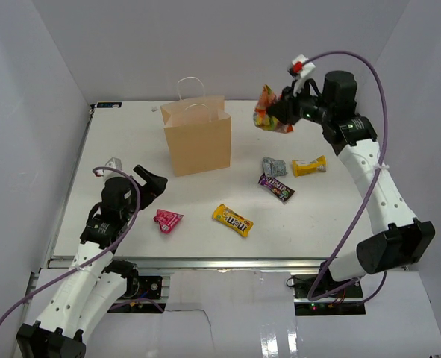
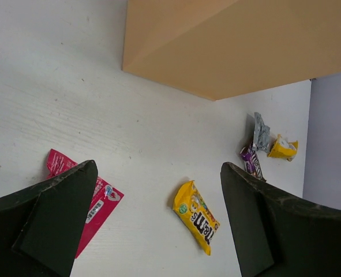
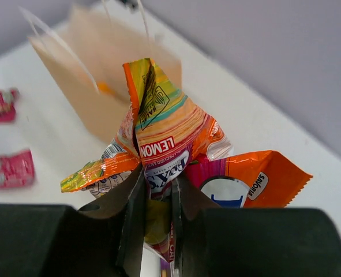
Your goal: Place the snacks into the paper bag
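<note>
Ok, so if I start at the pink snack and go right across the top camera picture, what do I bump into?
pink packet → paper bag → yellow M&M's packet → small yellow packet

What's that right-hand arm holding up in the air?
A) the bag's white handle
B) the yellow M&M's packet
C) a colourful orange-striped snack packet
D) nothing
C: the right fingers are pinched on a multicoloured packet, high beside the paper bag; the yellow packet lies on the table.
</note>
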`<state>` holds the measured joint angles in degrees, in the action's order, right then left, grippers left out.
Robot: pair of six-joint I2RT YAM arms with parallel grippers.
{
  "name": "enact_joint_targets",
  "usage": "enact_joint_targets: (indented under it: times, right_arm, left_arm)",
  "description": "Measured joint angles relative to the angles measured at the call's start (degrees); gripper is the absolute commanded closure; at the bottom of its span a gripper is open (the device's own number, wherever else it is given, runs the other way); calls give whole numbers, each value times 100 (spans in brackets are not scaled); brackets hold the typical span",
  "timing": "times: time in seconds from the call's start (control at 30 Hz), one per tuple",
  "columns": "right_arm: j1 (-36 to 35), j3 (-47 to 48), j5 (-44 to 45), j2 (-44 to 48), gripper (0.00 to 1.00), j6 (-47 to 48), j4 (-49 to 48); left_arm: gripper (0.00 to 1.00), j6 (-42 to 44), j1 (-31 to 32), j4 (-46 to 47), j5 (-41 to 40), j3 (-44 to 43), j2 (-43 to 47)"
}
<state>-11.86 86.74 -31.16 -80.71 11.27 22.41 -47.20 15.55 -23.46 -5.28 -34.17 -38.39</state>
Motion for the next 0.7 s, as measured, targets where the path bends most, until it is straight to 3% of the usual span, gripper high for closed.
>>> enact_joint_targets:
  times: [0.17,0.33,0.53,0.7]
  right_arm:
    - [-1174,1775,1176,-1012,92,-1150,-1040]
    - [-1768,3167,2387,-2264,92,-2212,-1718]
    - [-2218,3456,3209,-3077,92,-2848,-2081]
    - [-2616,3335,3536,-3191,91,-3069,-2234]
  left_arm:
    - [2,-463,0,-197,-13,0,9]
    - [2,-719,0,-398,-13,0,201]
    - [2,-927,0,-614,-33,0,664]
    - [2,-1010,0,-717,-37,33,872]
